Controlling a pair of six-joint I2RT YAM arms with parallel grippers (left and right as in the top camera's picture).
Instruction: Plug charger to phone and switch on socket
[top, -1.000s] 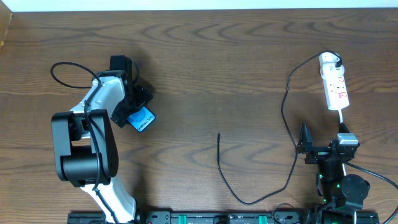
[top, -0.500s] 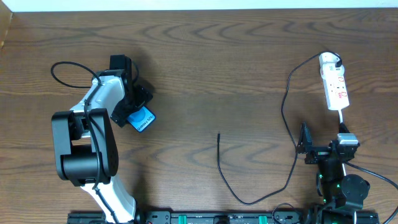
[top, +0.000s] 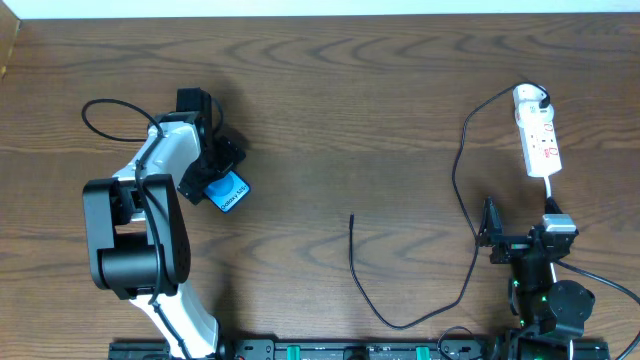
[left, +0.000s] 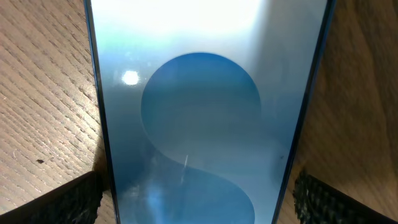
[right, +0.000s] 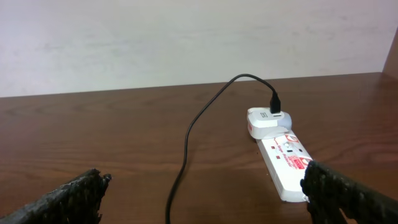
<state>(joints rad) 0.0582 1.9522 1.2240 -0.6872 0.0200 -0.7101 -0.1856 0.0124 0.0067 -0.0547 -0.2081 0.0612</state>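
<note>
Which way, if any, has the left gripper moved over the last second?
No. In the overhead view the left gripper sits at the same spot over the phone, just as far as before from the free tip of the charger.

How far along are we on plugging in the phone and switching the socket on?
Done: the charger is already plugged in at the socket. In hand: the left gripper, open, straddles the phone without clamping it. Left: the connector tip lies loose mid-table, far from the phone; the right gripper, open, faces the socket without touching it; the switch's state is unreadable.
</note>
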